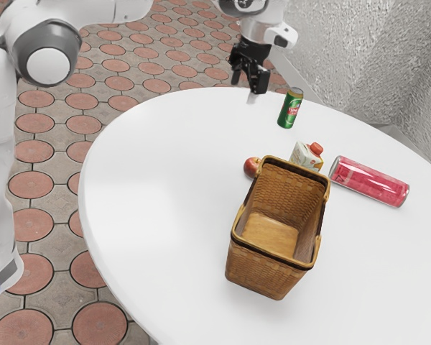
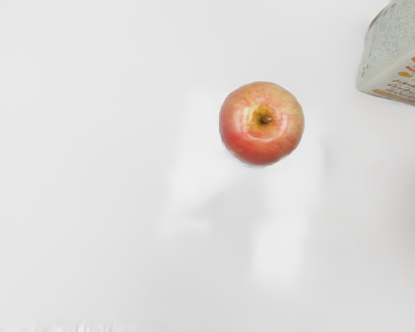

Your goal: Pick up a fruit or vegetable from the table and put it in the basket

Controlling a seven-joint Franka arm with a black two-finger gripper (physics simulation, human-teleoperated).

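High over the table's far edge in the exterior view is my gripper (image 1: 247,82), its two black fingers apart with nothing between them. A red apple (image 1: 251,167) rests on the white table beside the brown wicker basket (image 1: 276,269), partly hidden by its rim. The basket stands upright, and its visible floor is bare. In the wrist view the apple (image 2: 261,131) lies below my hand, stem up, with bare tabletop around it.
A carton with a red cap (image 1: 306,156) stands behind the basket, close to the apple. Toward the exterior view's right lies a red-pink cylinder (image 1: 370,181) on its side. A green can (image 1: 290,109) stands near the table's (image 1: 151,194) far edge. The carton (image 2: 398,59) also borders the wrist view.
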